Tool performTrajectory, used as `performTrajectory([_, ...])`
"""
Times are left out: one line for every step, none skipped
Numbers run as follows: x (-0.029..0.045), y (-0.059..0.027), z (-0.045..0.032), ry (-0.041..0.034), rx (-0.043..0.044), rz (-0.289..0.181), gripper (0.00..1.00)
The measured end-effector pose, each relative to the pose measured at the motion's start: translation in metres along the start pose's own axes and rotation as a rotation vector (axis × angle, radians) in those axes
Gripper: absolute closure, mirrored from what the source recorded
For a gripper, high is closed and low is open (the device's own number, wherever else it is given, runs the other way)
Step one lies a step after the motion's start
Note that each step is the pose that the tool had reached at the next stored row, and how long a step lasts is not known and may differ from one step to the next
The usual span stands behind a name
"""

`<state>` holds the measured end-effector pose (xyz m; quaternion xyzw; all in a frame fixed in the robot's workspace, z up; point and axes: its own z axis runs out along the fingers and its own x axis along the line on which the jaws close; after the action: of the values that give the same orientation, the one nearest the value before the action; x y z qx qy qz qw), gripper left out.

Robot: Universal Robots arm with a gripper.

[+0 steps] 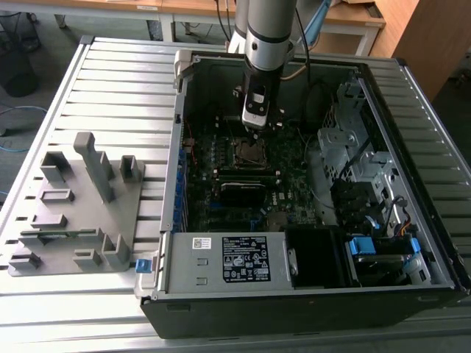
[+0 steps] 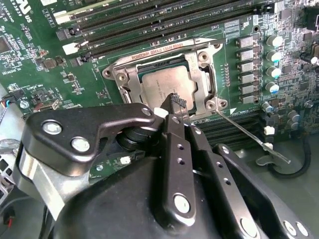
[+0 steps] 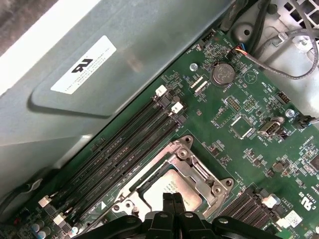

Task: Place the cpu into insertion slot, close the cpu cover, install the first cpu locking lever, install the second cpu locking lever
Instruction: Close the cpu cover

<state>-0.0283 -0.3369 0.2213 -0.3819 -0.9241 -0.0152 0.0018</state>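
The cpu (image 2: 159,84) lies flat in the insertion slot (image 2: 119,82) on the green board, its silver top showing. The cpu cover (image 2: 202,74), a silver frame, lies down around it. My gripper (image 2: 177,102) is shut with nothing held, and its dark tip touches the cpu's top near the frame's edge. A thin locking lever (image 2: 249,135) sticks out loose from one socket corner. In the first wrist view the fingertips (image 3: 172,199) meet over the cpu (image 3: 184,191) and cover (image 3: 199,172). In the exterior view the gripper (image 1: 254,131) hangs just above the socket (image 1: 250,152).
Long black memory slots (image 2: 164,20) run beside the socket. The computer case (image 1: 176,147) encloses the board, with a power supply (image 1: 228,257) in front and a drive cage (image 1: 353,147) at the exterior view's right. A grey fixture (image 1: 81,206) stands at its left.
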Motion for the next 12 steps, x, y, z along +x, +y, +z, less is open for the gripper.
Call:
performTrajectory([0.0000,0.0000,0.0000,0.0001,0.0001,-0.005,0.89])
performTrajectory([0.0000,0.0000,0.0001,0.0004,0.0003,-0.014,0.89])
performTrajectory([0.0000,-0.0001,0.0001,0.0007,0.0006,-0.028,0.89])
performTrajectory([0.0000,0.0000,0.0003,0.0012,0.0008,-0.047,0.89])
performTrajectory([0.0000,0.0000,0.0005,0.0017,0.0010,-0.065,0.89])
performTrajectory([0.0000,0.0000,0.0007,0.0022,0.0013,-0.083,0.89])
performTrajectory([0.0000,0.0000,0.0008,0.0027,0.0016,-0.100,0.89])
performTrajectory([0.0000,0.0000,0.0009,0.0031,0.0019,-0.119,0.89])
performTrajectory([0.0000,0.0000,0.0010,0.0036,0.0022,-0.136,0.89])
performTrajectory([0.0000,0.0000,0.0010,0.0040,0.0024,-0.152,0.89])
performTrajectory([0.0000,0.0000,0.0011,0.0043,0.0026,-0.165,0.89])
performTrajectory([0.0000,0.0000,0.0011,0.0045,0.0026,-0.170,0.89])
